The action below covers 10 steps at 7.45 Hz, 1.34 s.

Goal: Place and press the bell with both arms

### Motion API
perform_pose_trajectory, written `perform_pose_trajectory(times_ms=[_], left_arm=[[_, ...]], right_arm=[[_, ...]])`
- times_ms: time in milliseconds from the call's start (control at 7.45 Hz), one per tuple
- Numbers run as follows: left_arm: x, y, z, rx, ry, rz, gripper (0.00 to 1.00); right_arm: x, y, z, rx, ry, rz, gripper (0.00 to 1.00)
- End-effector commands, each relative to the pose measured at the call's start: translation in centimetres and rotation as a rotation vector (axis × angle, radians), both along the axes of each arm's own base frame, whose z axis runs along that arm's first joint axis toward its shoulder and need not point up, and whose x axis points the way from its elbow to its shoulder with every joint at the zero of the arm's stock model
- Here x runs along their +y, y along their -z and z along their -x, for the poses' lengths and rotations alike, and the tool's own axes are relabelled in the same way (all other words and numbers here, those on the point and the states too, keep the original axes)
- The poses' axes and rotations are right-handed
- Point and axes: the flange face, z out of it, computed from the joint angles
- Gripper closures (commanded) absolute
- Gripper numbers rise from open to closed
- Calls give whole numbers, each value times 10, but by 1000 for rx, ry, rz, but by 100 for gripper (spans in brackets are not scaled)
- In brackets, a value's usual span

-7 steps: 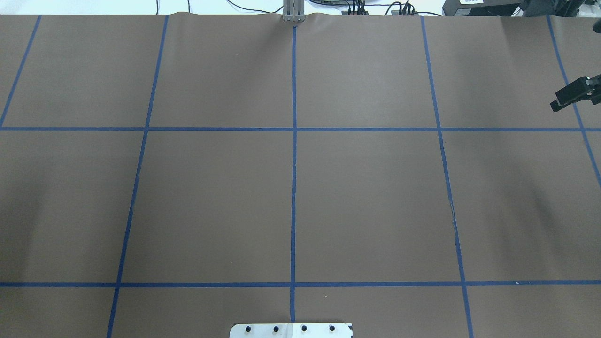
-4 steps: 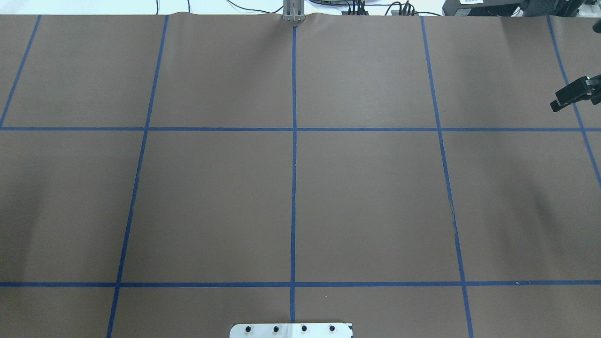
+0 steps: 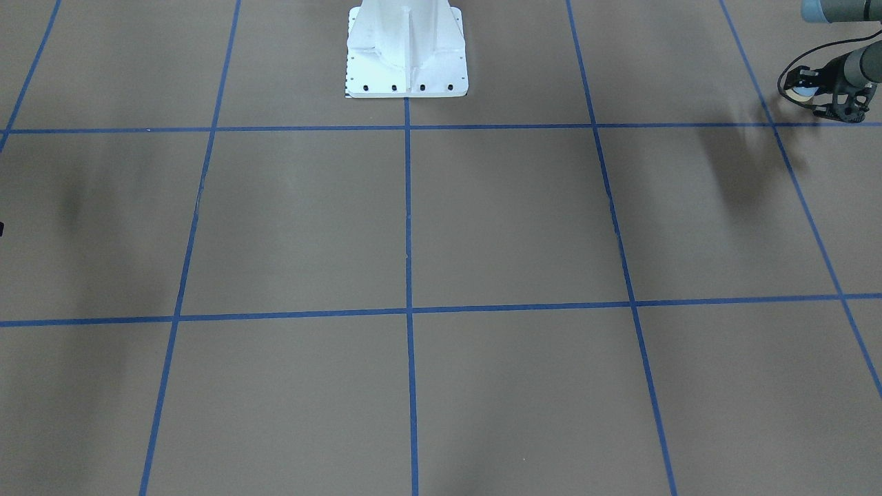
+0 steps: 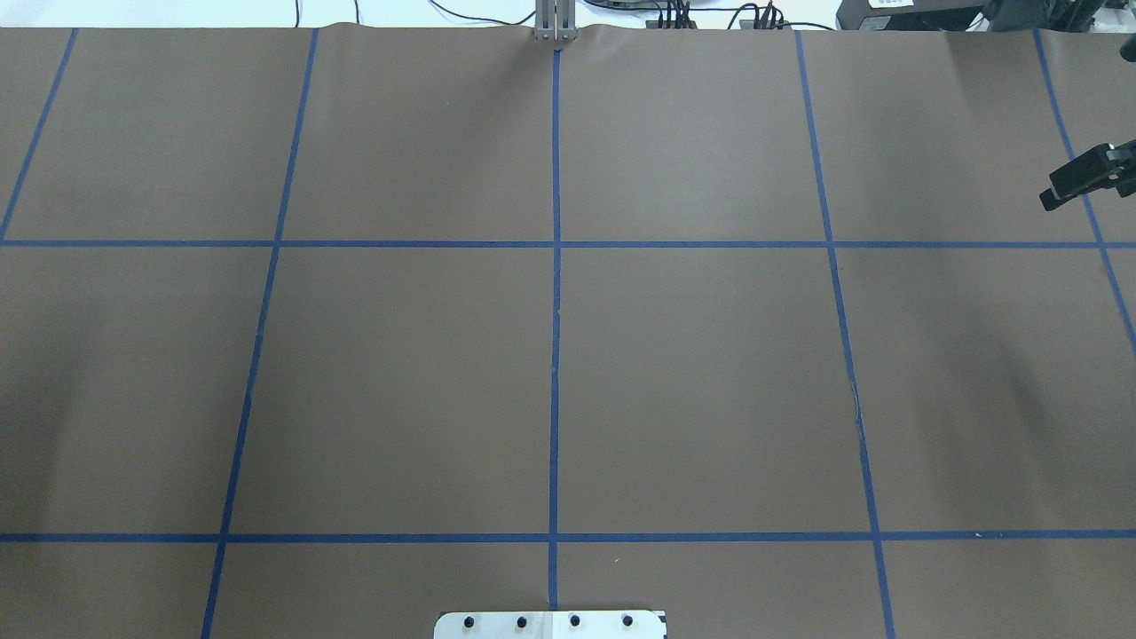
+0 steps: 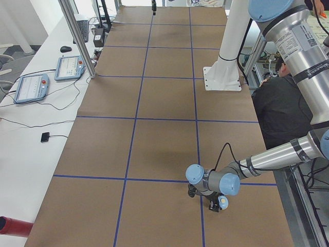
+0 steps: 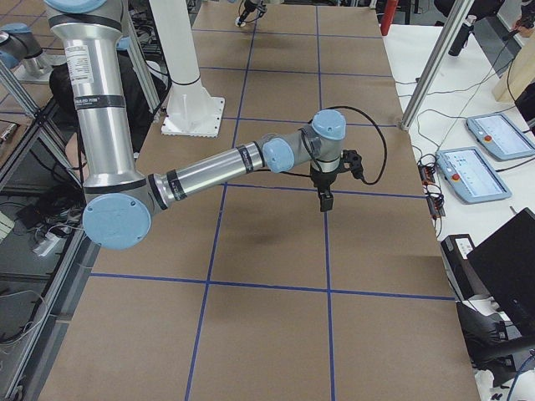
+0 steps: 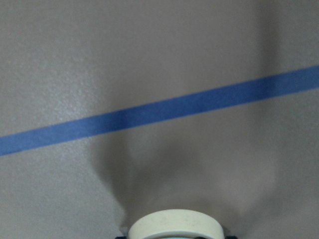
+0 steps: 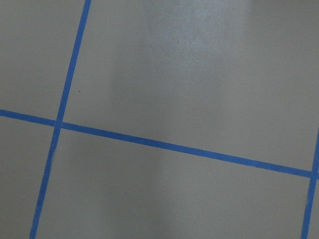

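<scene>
The bell, light blue with a cream base ring, sits between the fingers of my left gripper at the table's far left end, near a blue tape line. It also shows in the exterior left view, low over the brown table cover. In the left wrist view only its cream ring shows at the bottom edge, with its shadow on the cover. My right gripper hangs over the table's right end, fingers apart and empty; it points down in the exterior right view.
The white bolted pedestal stands at the robot's edge of the table. Blue tape lines divide the brown cover into squares. Teach pendants and cables lie beside the table. A person sits near the base.
</scene>
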Motion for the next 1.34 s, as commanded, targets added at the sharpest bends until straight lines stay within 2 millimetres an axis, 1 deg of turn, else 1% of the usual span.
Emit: perform_pose_trajectory(times_ms=[0, 134, 268, 671, 805, 939, 1073, 1207], left_arm=[[9, 11, 7, 34, 4, -47, 91], [7, 37, 6, 52, 21, -74, 98], [3, 70, 5, 68, 56, -99, 100], [-39, 168, -21, 141, 174, -179, 100], [-68, 198, -26, 174, 253, -214, 100], [-107, 226, -33, 209, 335, -247, 100], [-143, 256, -54, 222, 366, -247, 100], [-184, 296, -78, 214, 377, -232, 100]], right_arm=[[0, 0, 0, 0, 1, -2, 0], [0, 0, 0, 0, 1, 0, 0], [-1, 0, 0, 0, 1, 0, 0], [0, 1, 0, -3, 2, -1, 0], [0, 2, 0, -8, 3, -14, 0], [0, 0, 0, -22, 1, -50, 0], [3, -5, 0, -25, 1, -54, 0], [4, -7, -1, -24, 2, -52, 0]])
